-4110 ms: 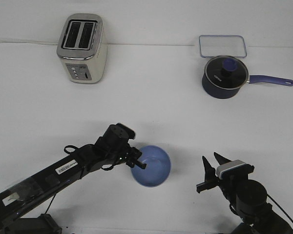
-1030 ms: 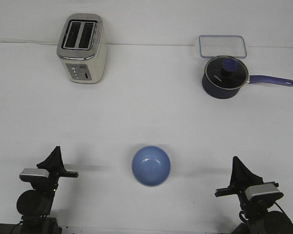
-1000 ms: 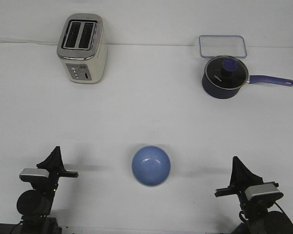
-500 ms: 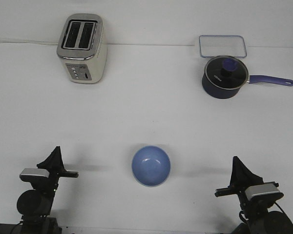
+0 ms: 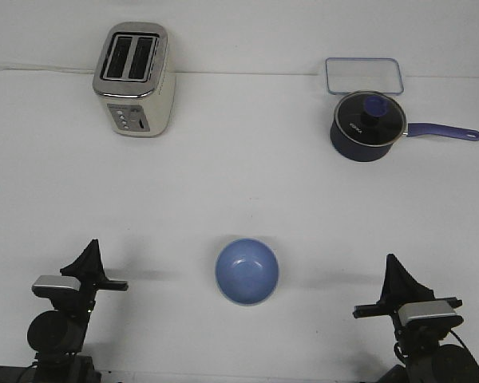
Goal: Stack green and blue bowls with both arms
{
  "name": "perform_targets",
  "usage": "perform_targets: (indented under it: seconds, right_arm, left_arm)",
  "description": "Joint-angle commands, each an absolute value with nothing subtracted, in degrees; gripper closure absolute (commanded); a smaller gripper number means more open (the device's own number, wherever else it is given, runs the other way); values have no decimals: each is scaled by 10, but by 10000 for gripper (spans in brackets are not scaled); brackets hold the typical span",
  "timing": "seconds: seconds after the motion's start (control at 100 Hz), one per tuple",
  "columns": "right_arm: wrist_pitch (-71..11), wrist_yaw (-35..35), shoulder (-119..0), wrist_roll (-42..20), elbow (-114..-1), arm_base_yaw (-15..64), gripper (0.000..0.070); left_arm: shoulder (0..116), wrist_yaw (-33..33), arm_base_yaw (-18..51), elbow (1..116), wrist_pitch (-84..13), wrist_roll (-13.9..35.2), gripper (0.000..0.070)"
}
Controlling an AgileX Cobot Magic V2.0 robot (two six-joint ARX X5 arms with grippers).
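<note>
One blue bowl (image 5: pixel 247 271) visible, upright, lower centre of frame | left gripper (image 5: pixel 85 259) lower left, fingers together | right gripper (image 5: pixel 398 279) lower right, fingers together | both well apart from bowl

Bowl (image 5: pixel 247 271) btwn both arms

- A big white table (image 5: pixel 239 183) fills the view.
- A plain white wall (image 5: pixel 247 32) stands at the far edge.
- The light is bright and even, with soft grey shadows on the tabletop.
</note>
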State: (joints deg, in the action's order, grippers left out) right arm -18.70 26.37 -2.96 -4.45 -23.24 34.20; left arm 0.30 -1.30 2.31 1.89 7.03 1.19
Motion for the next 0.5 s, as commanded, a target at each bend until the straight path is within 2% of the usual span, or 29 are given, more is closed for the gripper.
perform_targets:
  seconds: [0.0,0.3,0.38,0.49]
  right_arm:
    - [-179,243,-27,17,-213,305,700]
    - [-100,-1,-25,131,-92,68,700]
    - [-79,-30,-13,155,-61,39,700]
    - [-66,-30,-1,166,-31,22,700]
  left_arm:
    - [3,-13,22,8,76,16,686]
    - [3,-13,22,8,76,16,686]
    - [3,-13,22,8,76,16,686]
    - [3,-13,22,8,76,16,686]
